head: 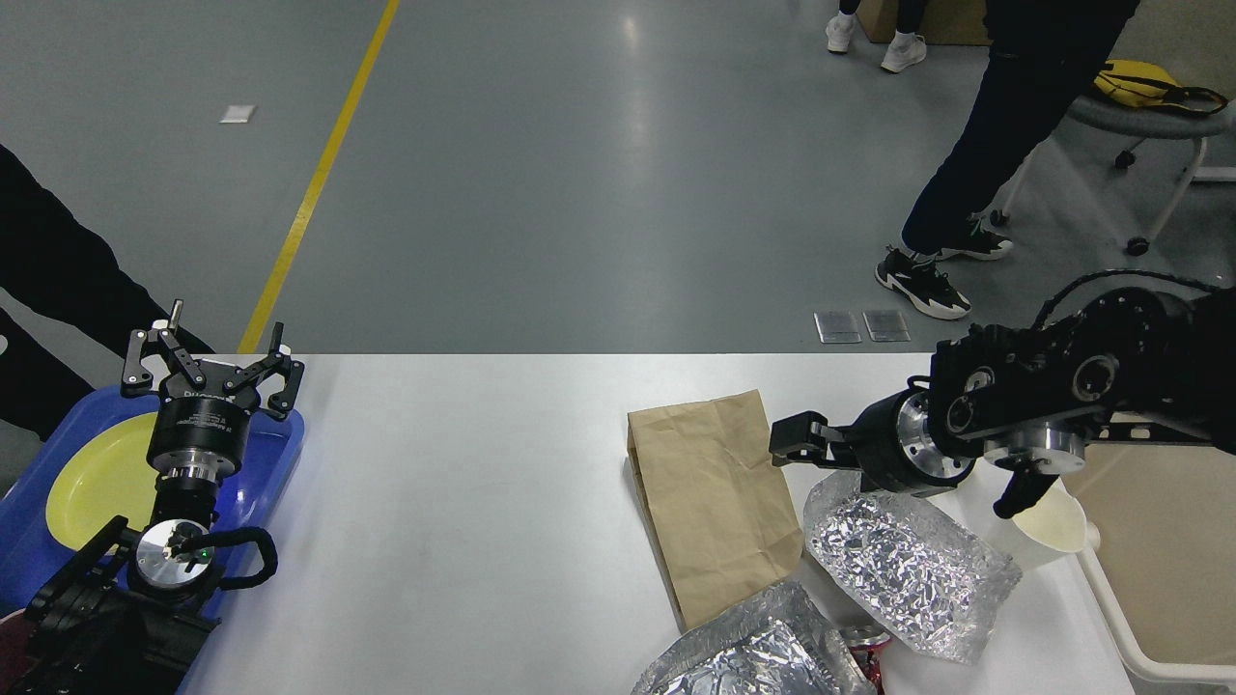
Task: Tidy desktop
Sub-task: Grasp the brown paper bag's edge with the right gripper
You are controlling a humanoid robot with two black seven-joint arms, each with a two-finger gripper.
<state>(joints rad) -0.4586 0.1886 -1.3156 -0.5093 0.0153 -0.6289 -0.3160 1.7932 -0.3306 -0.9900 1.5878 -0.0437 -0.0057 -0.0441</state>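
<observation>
The white desktop [463,502] fills the lower part of the head view. A flat brown paper bag [715,502] lies right of centre. Beside it are two crumpled foil bags, one [908,565] to its right and one [753,656] at the front edge, with a red can [864,642] between them. A white paper cup [1048,521] stands at the right. My right gripper [794,440] hovers by the paper bag's far right corner, above the foil bag; it is dark and its fingers do not separate. My left gripper [208,367] stands open and empty over the blue tray.
A blue tray [280,444] holding a yellow plate [97,478] sits at the left edge. A beige bin [1168,541] stands off the table's right side. A person [1004,125] walks on the floor beyond, near a chair [1149,106]. Another person's dark trouser legs are at far left.
</observation>
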